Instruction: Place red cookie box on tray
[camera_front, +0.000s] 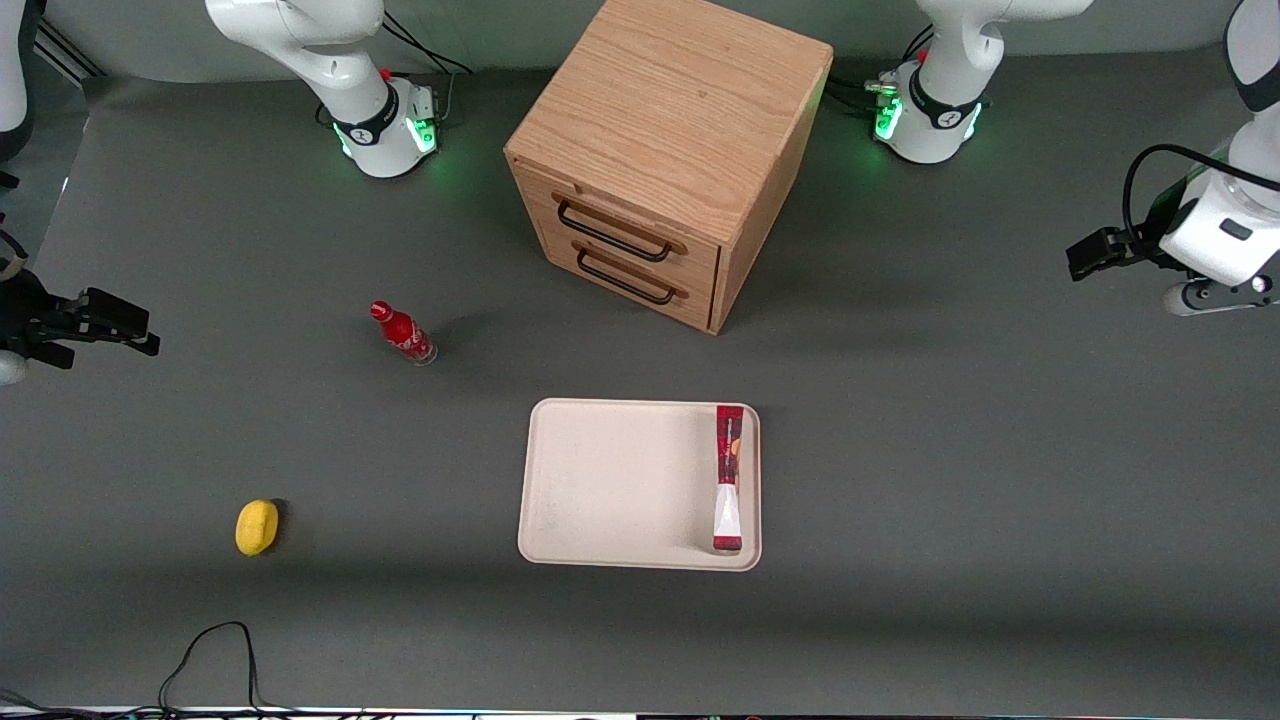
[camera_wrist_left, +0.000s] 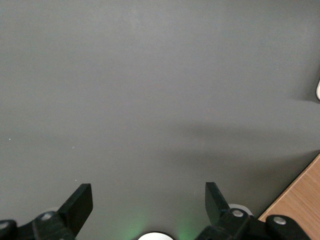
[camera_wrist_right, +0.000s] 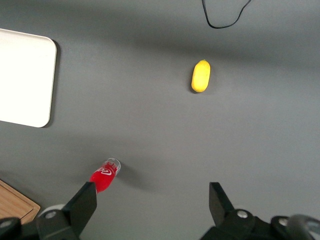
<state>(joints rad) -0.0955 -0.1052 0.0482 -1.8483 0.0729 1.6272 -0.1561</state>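
Observation:
The red cookie box (camera_front: 729, 478) lies flat inside the cream-white tray (camera_front: 620, 485), along the tray's short side toward the working arm's end, with its white section nearer the front camera. My left gripper (camera_front: 1078, 258) hangs well away from the tray, out at the working arm's end of the table and farther from the front camera than the tray. In the left wrist view the gripper (camera_wrist_left: 148, 192) is open over bare grey table, nothing between its fingers. A corner of the tray (camera_wrist_right: 25, 75) shows in the right wrist view.
A wooden drawer cabinet (camera_front: 670, 150) stands farther from the front camera than the tray; its corner (camera_wrist_left: 300, 205) shows beside my gripper. A small red bottle (camera_front: 403, 333) and a yellow fruit-like object (camera_front: 257, 527) sit toward the parked arm's end. A black cable (camera_front: 215, 650) loops near the front edge.

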